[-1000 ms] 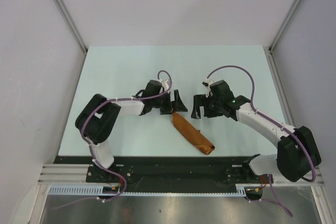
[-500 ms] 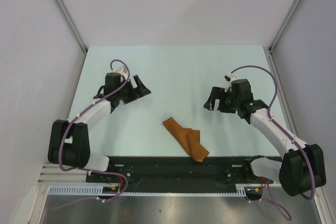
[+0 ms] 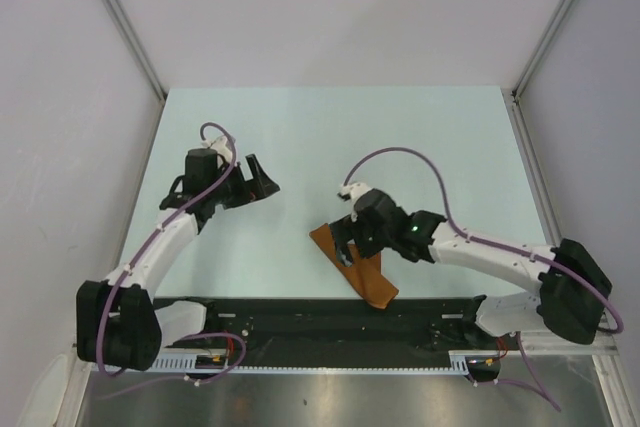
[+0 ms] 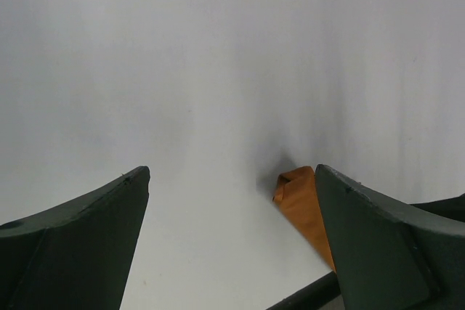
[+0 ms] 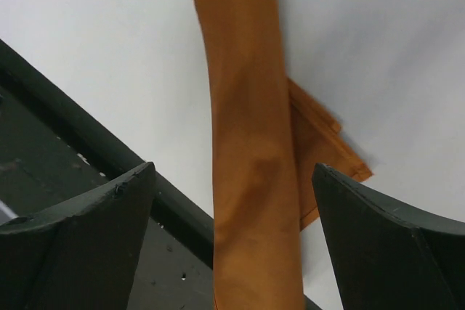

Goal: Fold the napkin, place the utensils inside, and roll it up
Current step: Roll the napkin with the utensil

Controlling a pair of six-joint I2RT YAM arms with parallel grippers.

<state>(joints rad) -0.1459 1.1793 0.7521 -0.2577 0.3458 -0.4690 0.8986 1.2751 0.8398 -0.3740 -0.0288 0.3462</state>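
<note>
The rust-orange napkin (image 3: pixel 362 275) lies as a roll slanting across the near middle of the table, with a loose corner flap (image 5: pixel 325 130) sticking out at one side. My right gripper (image 3: pixel 347 244) hovers open over the roll's upper half. In the right wrist view the napkin (image 5: pixel 251 143) runs lengthwise between the spread fingers of the right gripper (image 5: pixel 234 168) without touching them. My left gripper (image 3: pixel 265 177) is open and holds nothing, well off to the left. The left wrist view shows the left gripper (image 4: pixel 231 172) and one end of the napkin (image 4: pixel 299 194) beyond its right finger. No utensils are in view.
A black rail (image 3: pixel 300 309) runs along the table's near edge, just below the napkin's lower end, and shows as the black rail (image 5: pixel 80 143) in the right wrist view. The pale table (image 3: pixel 330 137) is bounded by white walls on three sides.
The right gripper has swung down and left from the right side to above the roll. The left arm shifted slightly left. A second ago both grippers were at the napkin's upper end.
</note>
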